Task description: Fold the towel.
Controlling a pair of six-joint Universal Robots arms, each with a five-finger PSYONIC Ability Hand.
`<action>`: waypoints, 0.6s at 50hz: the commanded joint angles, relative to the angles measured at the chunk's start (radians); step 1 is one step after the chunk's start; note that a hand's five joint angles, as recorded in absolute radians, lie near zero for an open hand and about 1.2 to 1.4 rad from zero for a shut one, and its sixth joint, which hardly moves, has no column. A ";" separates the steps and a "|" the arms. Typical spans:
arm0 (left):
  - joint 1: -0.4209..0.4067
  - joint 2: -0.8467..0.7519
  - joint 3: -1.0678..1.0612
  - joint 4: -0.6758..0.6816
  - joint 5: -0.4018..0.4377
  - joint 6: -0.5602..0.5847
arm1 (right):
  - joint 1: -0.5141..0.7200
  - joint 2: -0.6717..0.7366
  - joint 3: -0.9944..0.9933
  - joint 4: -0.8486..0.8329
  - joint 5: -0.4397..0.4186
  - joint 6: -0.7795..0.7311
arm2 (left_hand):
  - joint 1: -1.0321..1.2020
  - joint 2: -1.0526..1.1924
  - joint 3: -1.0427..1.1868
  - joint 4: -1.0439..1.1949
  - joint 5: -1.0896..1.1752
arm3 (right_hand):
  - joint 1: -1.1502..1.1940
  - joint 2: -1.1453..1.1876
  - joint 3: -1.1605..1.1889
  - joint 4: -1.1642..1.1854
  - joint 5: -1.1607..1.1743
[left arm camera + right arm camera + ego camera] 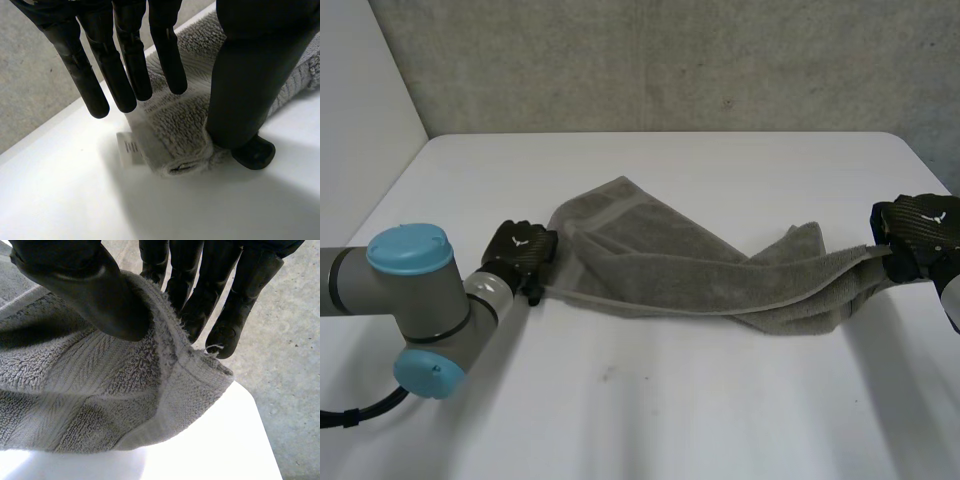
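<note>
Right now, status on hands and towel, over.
Left hand open, thumb pinning grey terry towel corner. Right hand pinching opposite end. Towel rumpled, unfolded. Nothing obstructing.

The left arm [380, 285] is a stout grey tube and joint, closed by round light-blue caps [408, 250], with a thin black band [334, 282] round the tube. The left hand [520, 250] is black and boxy, with a small white mark [518, 239] on its back. The right hand [918, 232] is black too, with a finely textured back and a similar white mark. The fingers [125, 75] are long matte-black rods with rounded tips, and the thumb [250, 75] is much thicker.
</note>
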 commanded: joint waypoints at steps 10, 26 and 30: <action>-0.004 0.000 -0.003 0.036 0.001 -0.036 | 0.001 0.011 0.000 0.000 0.000 -0.001 | 0.113 0.114 0.113 0.113 0.123 | 0.065 0.061 0.057 0.059 0.053; -0.011 0.014 -0.017 -0.040 0.079 -0.036 | 0.001 0.022 -0.003 -0.004 0.000 -0.003 | 0.516 0.516 0.516 0.515 0.525 | 0.065 0.061 0.057 0.059 0.053; -0.013 0.031 -0.014 -0.050 0.093 -0.041 | 0.001 0.022 -0.004 -0.003 0.000 -0.003 | 0.621 0.621 0.621 0.621 0.630 | 0.065 0.061 0.057 0.059 0.053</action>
